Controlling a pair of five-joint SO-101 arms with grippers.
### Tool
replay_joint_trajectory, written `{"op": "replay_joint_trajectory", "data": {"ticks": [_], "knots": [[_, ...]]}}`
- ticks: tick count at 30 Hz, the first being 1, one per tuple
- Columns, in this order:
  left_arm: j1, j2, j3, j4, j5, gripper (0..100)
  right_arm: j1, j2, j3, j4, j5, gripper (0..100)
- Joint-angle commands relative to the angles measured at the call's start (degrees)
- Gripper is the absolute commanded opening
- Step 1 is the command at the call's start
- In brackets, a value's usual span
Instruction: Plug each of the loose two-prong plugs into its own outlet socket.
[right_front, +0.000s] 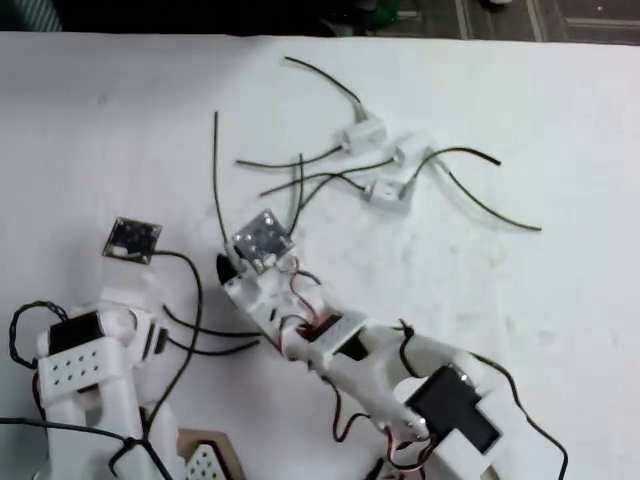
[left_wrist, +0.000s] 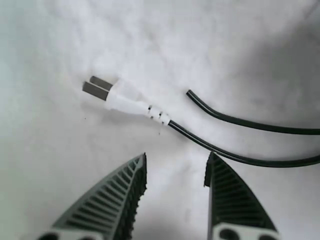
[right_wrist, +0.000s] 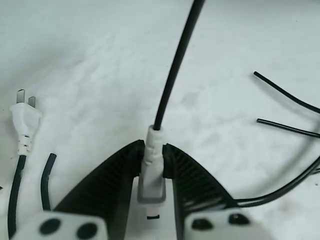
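In my R gripper, clamped tight: white plug w/ black cord. Just ahead of my wide-open L gripper: loose plug, white, 2 flat prongs.

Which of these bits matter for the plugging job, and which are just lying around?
Job: loose two-prong plug; white connector held in right gripper; open left gripper; white cabled pieces, probably sockets.
Lying about: bare-ended cable, seemingly; table.

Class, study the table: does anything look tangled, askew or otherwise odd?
Yes. Mid-table, the thin black cords cross in a loose tangle, and several end in bare cut tips. One white two-prong plug lies loose, plugged into nothing.
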Motion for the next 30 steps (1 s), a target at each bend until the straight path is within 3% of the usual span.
{"op": "replay_joint_trajectory", "data": {"ticks": [1, 8, 16, 30], "knots": [[0.1, -1.1, -0.2, -0.7, -0.2, 20, 0.0, -1.0, 0.3, -0.7, 0.1, 1.6], [0.1, -1.1, -0.2, -0.7, -0.2, 20, 0.0, -2.2, 0.2, 2.2, 1.5, 1.6], [0.1, -1.1, -0.2, -0.7, -0.2, 20, 0.0, -6.5, 0.2, 18.0, 2.2, 1.7], [0.1, -1.1, -0.2, -0.7, -0.2, 20, 0.1, -6.5, 0.2, 21.5, 2.5, 1.7]]}}
